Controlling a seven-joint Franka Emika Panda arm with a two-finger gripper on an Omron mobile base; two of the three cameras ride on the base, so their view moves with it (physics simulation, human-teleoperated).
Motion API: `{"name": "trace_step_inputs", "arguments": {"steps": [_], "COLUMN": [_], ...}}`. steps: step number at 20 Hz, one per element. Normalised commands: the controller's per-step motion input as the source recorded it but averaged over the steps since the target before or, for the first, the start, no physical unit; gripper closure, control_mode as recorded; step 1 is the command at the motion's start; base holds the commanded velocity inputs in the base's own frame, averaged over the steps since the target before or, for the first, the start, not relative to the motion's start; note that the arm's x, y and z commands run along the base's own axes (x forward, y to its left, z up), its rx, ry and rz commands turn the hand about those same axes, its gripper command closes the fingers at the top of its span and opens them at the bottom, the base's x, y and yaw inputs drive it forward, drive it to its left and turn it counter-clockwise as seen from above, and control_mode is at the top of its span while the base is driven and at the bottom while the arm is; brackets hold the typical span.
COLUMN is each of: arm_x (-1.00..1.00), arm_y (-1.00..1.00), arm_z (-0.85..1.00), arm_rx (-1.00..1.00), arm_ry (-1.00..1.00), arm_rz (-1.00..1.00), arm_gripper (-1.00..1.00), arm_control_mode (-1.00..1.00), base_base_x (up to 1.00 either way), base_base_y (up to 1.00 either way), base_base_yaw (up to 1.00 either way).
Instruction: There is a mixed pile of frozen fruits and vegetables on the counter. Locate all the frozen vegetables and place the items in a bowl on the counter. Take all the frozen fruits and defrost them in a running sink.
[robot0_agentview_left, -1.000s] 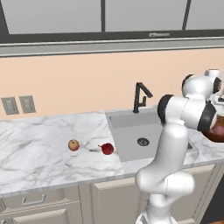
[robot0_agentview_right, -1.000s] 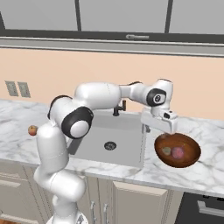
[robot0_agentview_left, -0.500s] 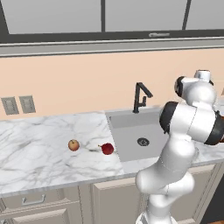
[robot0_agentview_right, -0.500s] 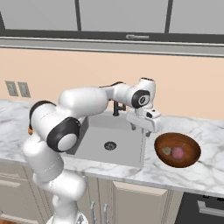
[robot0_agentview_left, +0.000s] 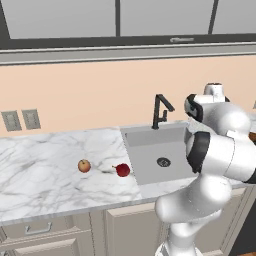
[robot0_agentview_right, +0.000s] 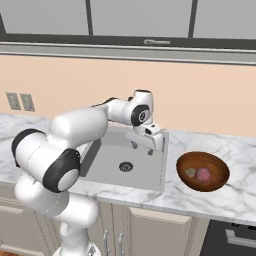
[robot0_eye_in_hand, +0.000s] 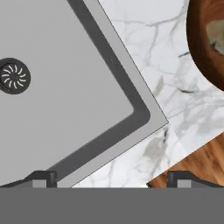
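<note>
The bowl (robot0_agentview_right: 202, 171), wide, shallow and reddish-brown, stands on the white marble surface (robot0_agentview_right: 235, 192) just to the right of the sink (robot0_agentview_right: 112, 162). In it lie two pieces side by side: the pinkish-purple ball (robot0_agentview_right: 203, 174) near the middle and a small olive-brown fruit (robot0_agentview_right: 190, 172) touching or nearly touching it at its 9 o'clock. In the hand view a curve of the bowl's dark rim (robot0_eye_in_hand: 203, 48) sits at 2 o'clock, with a pale olive patch (robot0_eye_in_hand: 216, 33) inside it at the frame's edge. The sink is a grey basin with a round dark drain (robot0_agentview_right: 125, 166) and no fruit inside; the black faucet (robot0_agentview_left: 161, 110) stands at its back edge, and I cannot tell whether water runs. The tool (robot0_agentview_right: 141, 148) hangs over the sink's right-hand part, its fingers spread wide with nothing between them; the two dark fingertips (robot0_eye_in_hand: 41, 178) stand far apart at the bottom of the hand view, above the sink's corner and the marble beside it. From the tool the bowl lies near, at about 3 o'clock in the right base view. On the surface left of the sink, well apart from the tool, the dark red fruit (robot0_agentview_left: 122, 170) with a stem rests close to the sink's front left corner, and the orange-yellow fruit (robot0_agentview_left: 84, 165) lies at its 9 o'clock, a short way off.
</note>
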Motion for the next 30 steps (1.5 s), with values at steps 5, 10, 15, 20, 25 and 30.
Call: {"name": "trace_step_inputs", "arguments": {"steps": [5,10,15,20,25,30], "arm_x": [0.16,0.21,0.04,-0.03,0.01,0.0], "arm_y": [0.62,0.52,0.34,0.27,0.5,0.62], "arm_z": [-0.03,-0.1,-0.08,-0.11,-0.1,-0.05], "arm_rx": [-0.05,0.0,0.0,0.0,-0.01,-0.06], "arm_ry": [0.01,0.03,0.06,0.03,0.01,0.01], "arm_rz": [0.0,0.05,0.17,0.2,0.09,0.01], "arm_gripper": [-1.0,-1.0,-1.0,-1.0,-1.0,-1.0], "arm_control_mode": [-1.0,-1.0,-1.0,-1.0,-1.0,-1.0], "base_base_x": [0.0,0.0,0.0,0.0,0.0,0.0], "base_base_y": [0.0,0.0,0.0,0.0,0.0,0.0], "base_base_yaw": [0.0,0.0,0.0,0.0,0.0,0.0]}}
